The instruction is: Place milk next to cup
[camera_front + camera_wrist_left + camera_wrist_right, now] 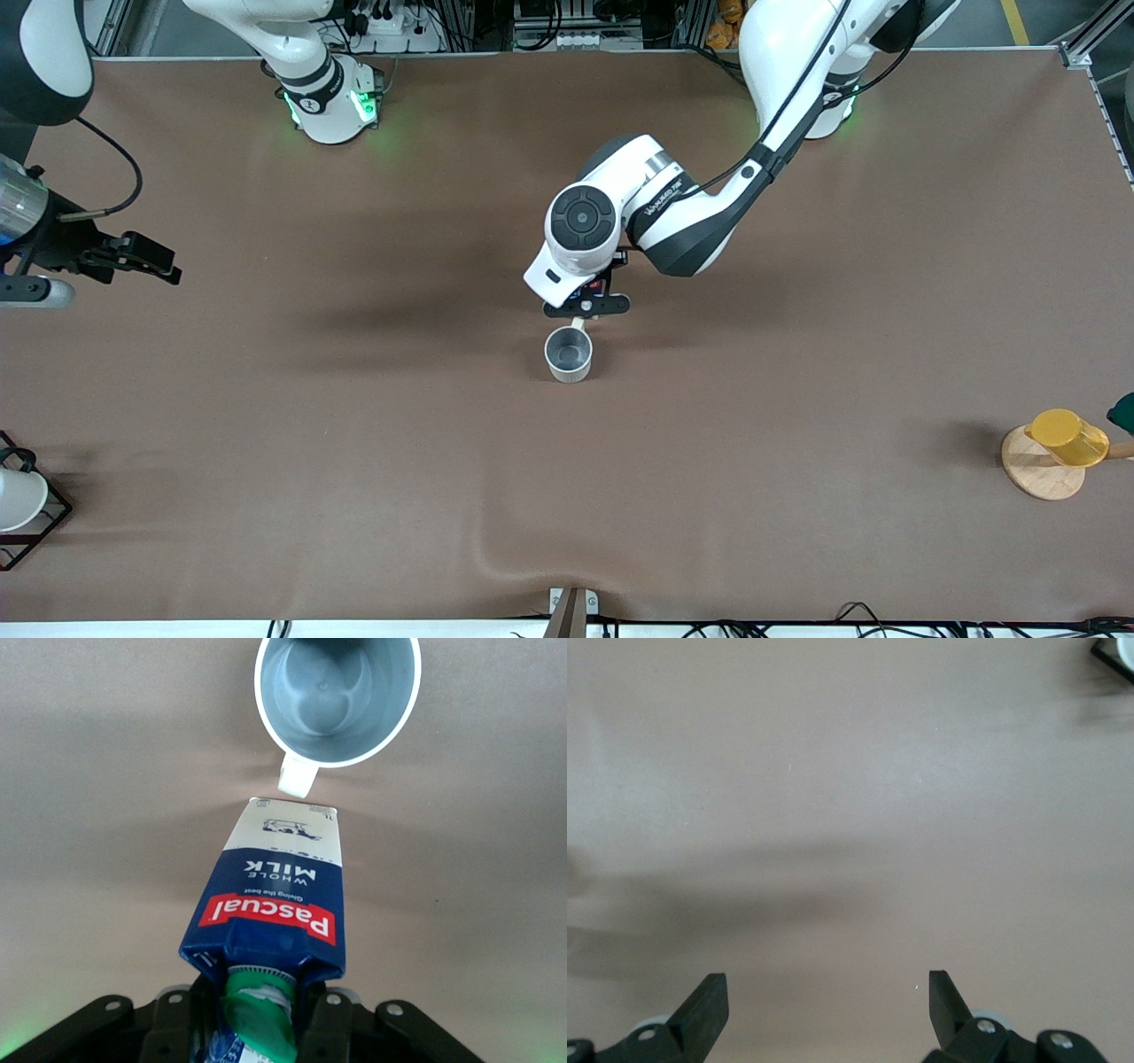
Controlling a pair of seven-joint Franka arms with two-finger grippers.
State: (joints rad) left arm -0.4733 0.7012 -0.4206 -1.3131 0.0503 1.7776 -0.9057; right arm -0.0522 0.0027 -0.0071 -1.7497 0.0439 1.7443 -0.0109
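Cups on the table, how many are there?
3. The small beige mug with a grey inside stands mid-table; the yellow cup hangs on a round wooden mug stand at the left arm's end; the white cup in a black wire frame at the right arm's end.

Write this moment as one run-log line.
left gripper: shut on milk, beside cup handle | right gripper: open, moving over bare table

The left arm reaches from the upper right of the front view down to the frame's centre, wrist bent downward; the left gripper (586,307) has its fingers (174,1028) clamped on the milk (275,904). The right arm moves at the left edge, the right gripper (824,1001) spread wide
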